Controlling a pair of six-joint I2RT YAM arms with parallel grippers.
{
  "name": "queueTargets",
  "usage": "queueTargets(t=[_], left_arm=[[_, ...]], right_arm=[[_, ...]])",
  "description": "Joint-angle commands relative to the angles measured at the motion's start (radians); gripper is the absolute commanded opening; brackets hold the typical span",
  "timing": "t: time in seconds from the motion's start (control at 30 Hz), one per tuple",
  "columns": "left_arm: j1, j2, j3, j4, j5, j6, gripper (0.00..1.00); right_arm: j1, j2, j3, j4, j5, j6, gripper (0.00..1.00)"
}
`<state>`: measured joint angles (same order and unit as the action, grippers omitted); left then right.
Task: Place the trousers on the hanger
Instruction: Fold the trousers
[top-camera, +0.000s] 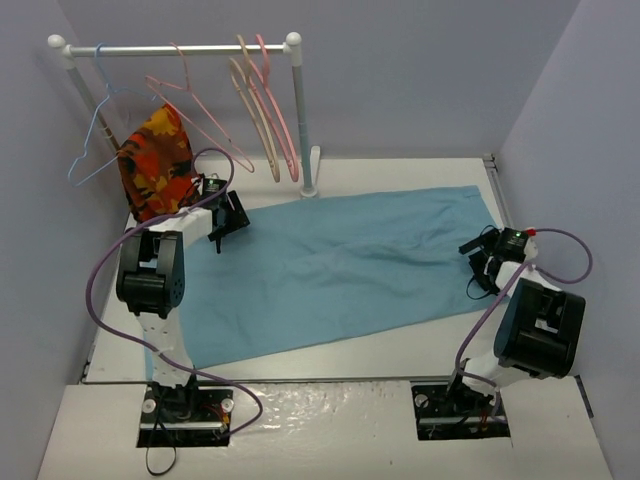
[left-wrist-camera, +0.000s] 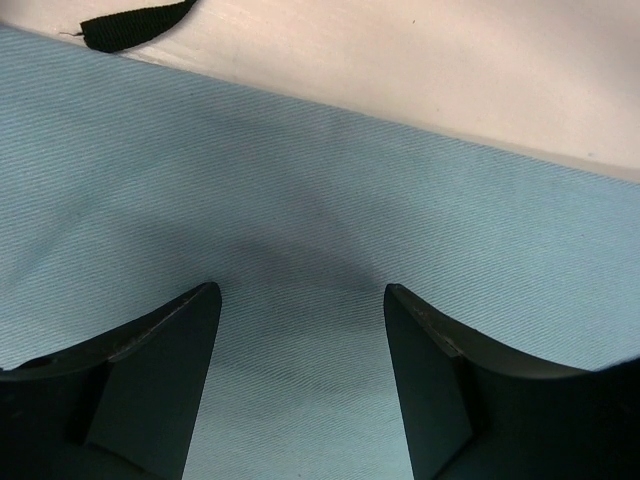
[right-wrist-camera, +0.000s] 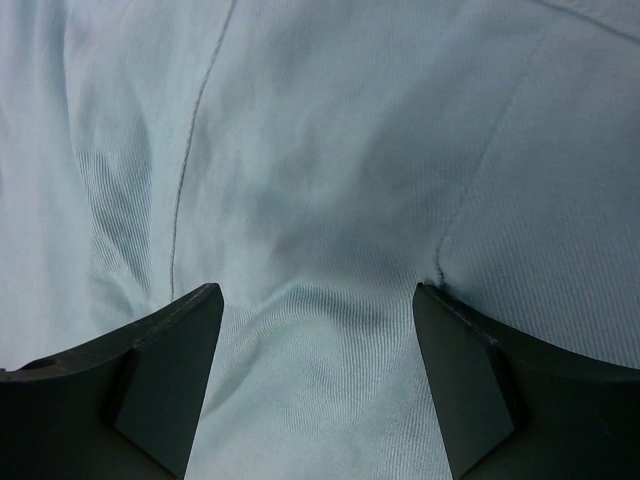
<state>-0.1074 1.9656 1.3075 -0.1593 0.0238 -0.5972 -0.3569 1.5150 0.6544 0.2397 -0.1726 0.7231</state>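
While the left end effector (top-camera: 225, 225) and right end effector (top-camera: 481, 266) gape empty, trousers (top-camera: 340, 265) beneath them, the hanger (top-camera: 205, 120) hangs unused.

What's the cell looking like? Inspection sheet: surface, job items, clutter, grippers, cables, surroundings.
Surface: white table, largely under fabric.
Job's things: long light blue-teal trousers spread flat; thin salmon-pink wire hanger bare on the white rail.
Clutter: orange-red patterned cloth, thin blue wire hanger, thicker pink and beige hangers, all hanging.
Grippers: left gripper, right gripper open, low at opposite trouser ends.
Cables: purple cable looping off each arm.
Surroundings: pale walls.
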Motion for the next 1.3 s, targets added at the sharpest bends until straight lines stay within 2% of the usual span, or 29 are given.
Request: queueTargets(t=[0.0,0.13,0.23,0.3,0.37,0.47,0.6,0.7,0.8,0.97,1.27], left_arm=[[0.020,0.057,0.004,-0.044,-0.007,-0.029,0.63],[0.028,0.069,0.019,-0.053,-0.011,-0.027,0.63],[0.029,0.078,0.033,-0.056,-0.007,-0.019,0.63],[0.027,0.076,0.046,-0.051,0.005,-0.015,0.63],[0.023,0.067,0.050,-0.042,0.021,-0.012,0.63],[0.017,0.035,0.037,-0.031,0.032,-0.012,0.63],[0.017,-0.007,0.007,-0.034,0.022,-0.015,0.63],[0.017,-0.024,-0.023,-0.038,0.013,-0.015,0.63],[0.017,-0.041,-0.059,-0.046,0.004,-0.015,0.63],[0.019,-0.054,-0.095,-0.053,-0.015,0.010,0.64],[0.022,0.059,0.000,-0.118,-0.057,0.046,0.63]], right_arm=[[-0.105,-0.033,-0.024,-0.256,0.140,-0.069,0.75],[-0.168,-0.060,0.003,-0.328,0.168,-0.089,0.75],[-0.163,-0.076,0.026,-0.342,0.158,-0.102,0.76],[-0.112,-0.103,0.059,-0.344,0.166,-0.120,0.76],[0.021,-0.117,0.113,-0.358,0.220,-0.137,0.76],[0.147,-0.104,0.215,-0.356,0.249,-0.174,0.74],[0.278,0.021,0.384,-0.376,0.293,-0.311,0.73],[0.323,0.156,0.530,-0.383,0.249,-0.402,0.73],[0.331,0.290,0.632,-0.387,0.191,-0.446,0.73],[0.348,0.434,0.738,-0.391,0.184,-0.504,0.74],[0.349,0.702,0.904,-0.423,0.273,-0.553,0.74]])
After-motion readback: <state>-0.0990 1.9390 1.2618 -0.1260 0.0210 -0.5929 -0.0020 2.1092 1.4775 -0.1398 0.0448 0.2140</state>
